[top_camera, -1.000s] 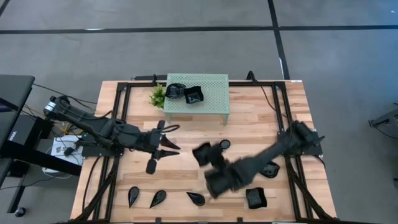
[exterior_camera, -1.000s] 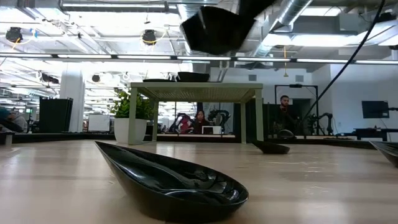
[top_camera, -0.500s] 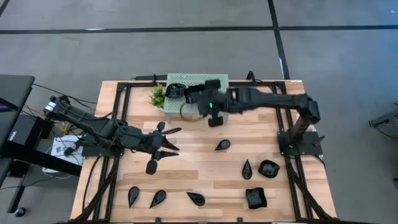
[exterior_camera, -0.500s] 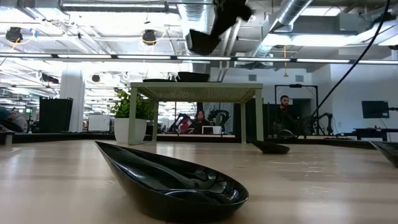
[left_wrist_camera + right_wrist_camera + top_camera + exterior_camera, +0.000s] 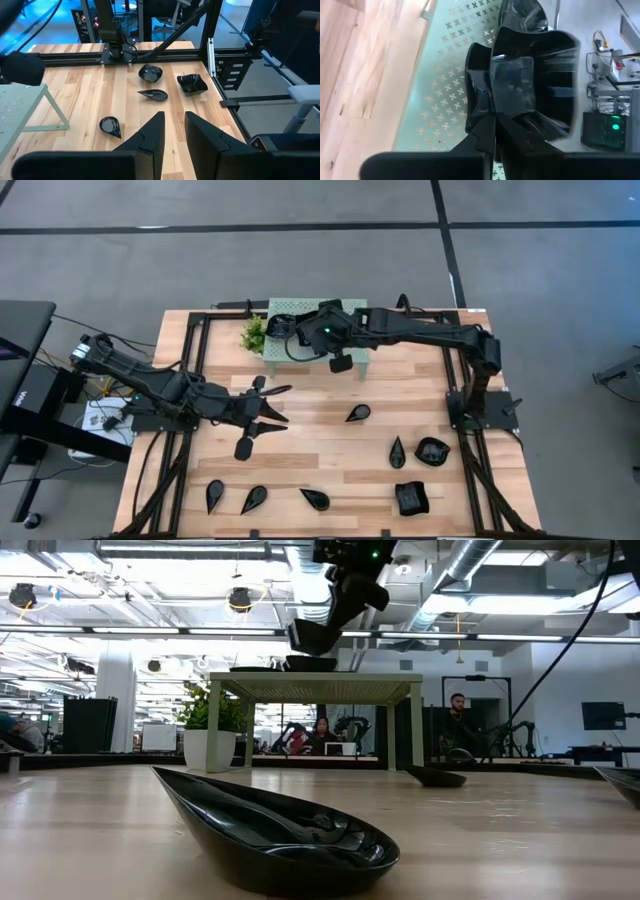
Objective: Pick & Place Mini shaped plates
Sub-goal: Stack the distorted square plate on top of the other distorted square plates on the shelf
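Note:
My right gripper [image 5: 318, 332] hangs over the mint-green perforated stand [image 5: 350, 345] at the table's far side, shut on a square wavy-edged black plate [image 5: 312, 636]. Two more black plates [image 5: 308, 663] lie on the stand's top, just under the held one. Several teardrop and roundish plates lie on the wood: one mid-table [image 5: 357, 413], others to the right [image 5: 432, 450] and along the near edge [image 5: 314, 499]. My left gripper [image 5: 279, 404] waits open over the table's left half, touching nothing. My right gripper pinches the square plate's rim [image 5: 489, 102] between its two fingers [image 5: 485, 131], at one side of the dish. The fingers slant down toward the table's far left. The plate [image 5: 535, 70] is lifted clear, hollow side up, above the plates on the stand.
A small potted plant [image 5: 254, 335] stands at the stand's left end. Black frame rails [image 5: 195, 370] run along the table's left, right and far edges. A large teardrop plate [image 5: 280, 830] lies close to the low camera. People sit in the room behind the table.
My right gripper has carried the square plate from above the near middle of the table toward the far edge and a little left, ending over the green stand. In the low view the plate has come down closer to the stand's top. The gripper has rolled.

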